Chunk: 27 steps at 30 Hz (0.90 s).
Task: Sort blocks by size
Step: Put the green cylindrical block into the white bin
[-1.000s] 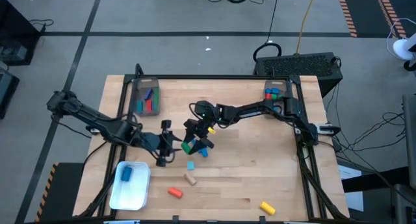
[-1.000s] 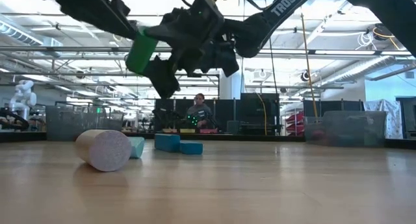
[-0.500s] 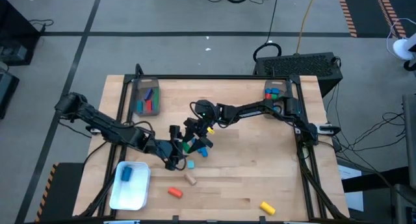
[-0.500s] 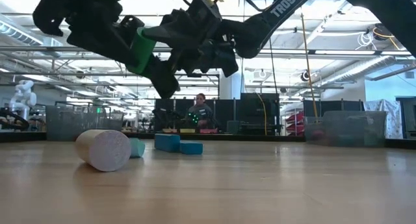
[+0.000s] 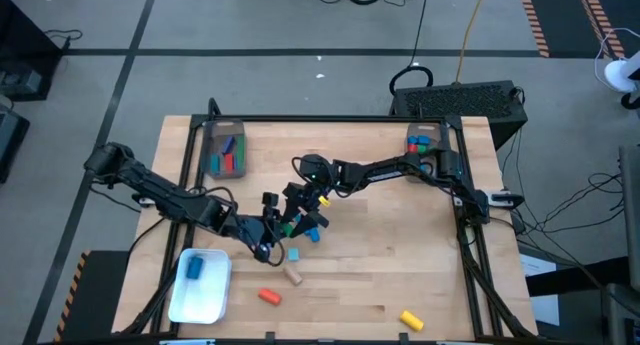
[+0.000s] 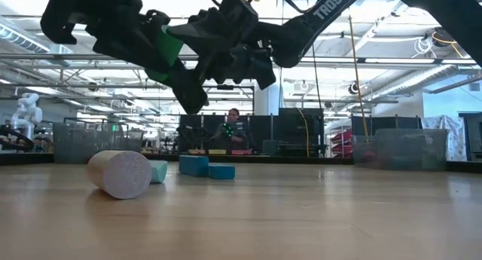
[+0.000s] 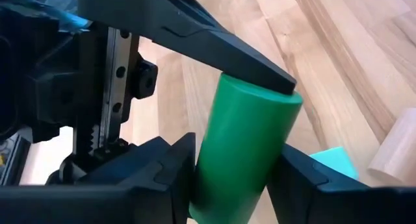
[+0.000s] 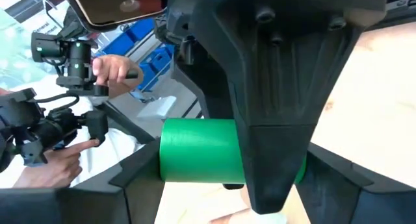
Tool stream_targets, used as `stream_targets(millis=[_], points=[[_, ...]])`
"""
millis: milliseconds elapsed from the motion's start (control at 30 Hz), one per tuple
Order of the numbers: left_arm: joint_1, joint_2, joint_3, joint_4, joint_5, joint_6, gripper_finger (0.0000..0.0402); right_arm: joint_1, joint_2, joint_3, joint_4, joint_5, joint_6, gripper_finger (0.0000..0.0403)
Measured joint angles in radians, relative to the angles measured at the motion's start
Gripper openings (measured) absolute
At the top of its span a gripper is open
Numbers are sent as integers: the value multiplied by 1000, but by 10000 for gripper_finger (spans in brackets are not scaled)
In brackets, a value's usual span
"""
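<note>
A smooth, matte green cylinder (image 7: 250,146) hangs above the wooden table (image 5: 400,275), pinched between both dark claws. The left gripper (image 7: 234,175) clamps its rounded sides, and the right gripper (image 8: 224,162) squeezes it crosswise.

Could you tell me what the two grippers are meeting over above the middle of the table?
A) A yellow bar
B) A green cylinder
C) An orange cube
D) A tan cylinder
B: in both wrist views the green cylinder sits between the left gripper's fingers and those of the right gripper, while the tan cylinder lies on the table.
</note>
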<state>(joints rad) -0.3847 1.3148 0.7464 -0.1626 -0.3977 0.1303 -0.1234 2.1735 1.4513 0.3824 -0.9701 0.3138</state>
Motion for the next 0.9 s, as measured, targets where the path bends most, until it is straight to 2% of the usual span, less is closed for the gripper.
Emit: stream_targets(millis=[133,200,333,500,633,767,900], points=[[1,-1,0,0,0,-14,153,1,0,0,-5,12,-9,290],[0,-8,0,-8,0,-26,139,0,0,0,-4,22,-16,302],[-4,-47,0,-36,-14,-121,138,-9,-1,2,7,43,0,315],[-7,-137,32,-139,-38,-320,137,-38,1,-2,-42,71,7,313],[-17,-204,59,-318,-13,-581,137,-52,0,-1,-118,113,-25,313],[-35,-251,76,-494,131,-867,137,-51,0,-1,-217,168,-81,313],[-75,-263,76,-622,306,-1133,137,-34,0,-1,-309,292,-147,313]])
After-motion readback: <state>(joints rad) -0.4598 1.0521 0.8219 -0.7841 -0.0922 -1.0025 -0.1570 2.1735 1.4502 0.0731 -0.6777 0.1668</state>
